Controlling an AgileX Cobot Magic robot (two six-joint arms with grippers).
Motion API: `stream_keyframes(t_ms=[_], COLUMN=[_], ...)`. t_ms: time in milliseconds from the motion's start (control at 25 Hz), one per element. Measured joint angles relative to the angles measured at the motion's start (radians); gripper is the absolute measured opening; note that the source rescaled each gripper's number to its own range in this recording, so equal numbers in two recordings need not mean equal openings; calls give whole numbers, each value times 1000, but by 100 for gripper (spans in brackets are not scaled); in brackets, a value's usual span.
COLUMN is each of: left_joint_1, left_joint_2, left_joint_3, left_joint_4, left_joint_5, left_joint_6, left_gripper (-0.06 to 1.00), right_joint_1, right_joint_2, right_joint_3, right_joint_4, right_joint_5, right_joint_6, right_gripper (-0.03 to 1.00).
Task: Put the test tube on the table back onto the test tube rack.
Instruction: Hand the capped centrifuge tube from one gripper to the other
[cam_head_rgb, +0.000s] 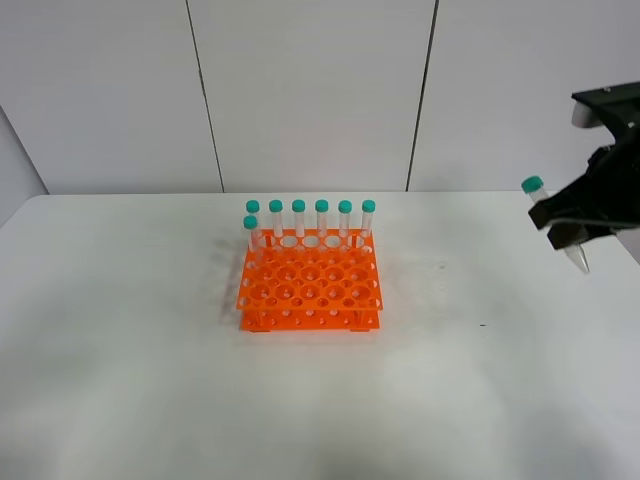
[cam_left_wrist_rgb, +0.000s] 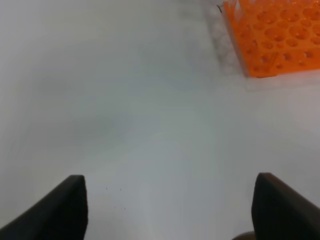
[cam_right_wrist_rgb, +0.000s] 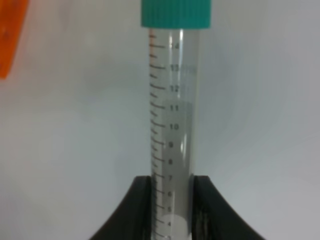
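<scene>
My right gripper (cam_head_rgb: 562, 222) is shut on a clear test tube (cam_head_rgb: 556, 222) with a teal cap, held tilted in the air above the white table (cam_head_rgb: 120, 340) at the far right. In the right wrist view the tube (cam_right_wrist_rgb: 172, 130) stands between the two black fingers (cam_right_wrist_rgb: 130, 210). The orange test tube rack (cam_head_rgb: 310, 285) stands at the table's middle with several capped tubes (cam_head_rgb: 322, 222) in its back row. My left gripper (cam_left_wrist_rgb: 170, 210) is open and empty over bare table, with the rack's corner (cam_left_wrist_rgb: 272, 40) ahead of it.
Grey wall panels stand behind the table. The table's far left corner (cam_head_rgb: 40, 200) shows at the back.
</scene>
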Motion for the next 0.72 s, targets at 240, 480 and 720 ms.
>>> stream_keyframes(t_ms=[240, 480, 720], left_joint_1=[0, 0, 0], left_joint_2=[0, 0, 0], left_joint_3=[0, 0, 0], left_joint_4=[0, 0, 0], left_joint_5=[0, 0, 0], left_joint_6=[0, 0, 0], left_gripper=[100, 100, 100], right_joint_1=[1, 18, 242], right_joint_2=[-85, -84, -56], right_joint_3=[222, 149, 83], right_joint_4=[37, 172, 256], right_joint_5=[-128, -206, -265], right_joint_6=[-17, -171, -270], right_gripper=[0, 0, 0])
